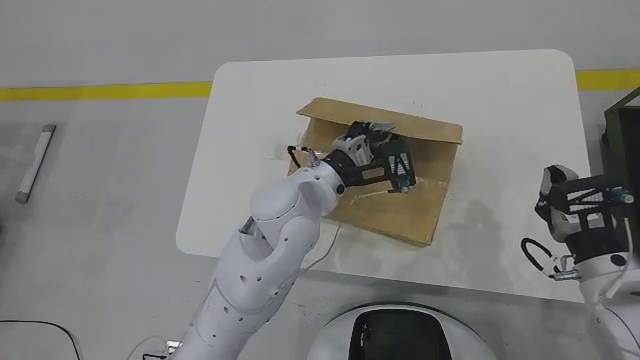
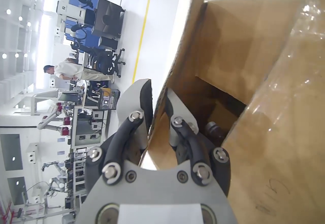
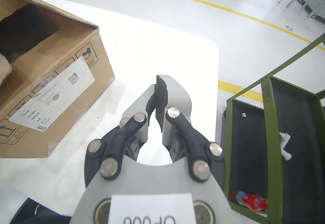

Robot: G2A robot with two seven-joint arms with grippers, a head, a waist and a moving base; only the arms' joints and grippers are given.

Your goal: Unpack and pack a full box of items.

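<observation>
Nearest you, R side: the right tool [image 3: 158,90] hangs over the white round-cornered bench [image 1: 500,90], by its right edge toward the near corner. The two black pads are pressed together w/ nothing between them. It's well apart from the box.

Just off that bench edge, beside the same arm, stands an olive-green metal cart [image 3: 270,133] w/ black-lined trays. In them you've got a small white plastic part [image 3: 284,145] and, closer to the wrist, a red and multicoloured item [image 3: 251,202]. Both are too small to tell what they are.

Mid-bench: the brown cardboard box [image 1: 395,215] sits about centre, top open, far flap raised, near flap lying over part of the opening. A white printed label [image 3: 50,92] is stuck on the side wall facing the right arm.

The left tool [image 2: 158,94] is at the box's top, clamped on a raised flap [image 2: 189,31]. One finger is outside the cardboard, the other inside, w/ the flap edge pinched between them.

Low inside the box, in shadow, a dark round item [image 2: 214,129] shows; you can't tell what it is from here. The flap across the opening from that tool carries clear crinkled film [image 2: 304,62].

Farthest out: grey floor w/ a yellow floor line [image 1: 100,90] running past the bench's far side.
</observation>
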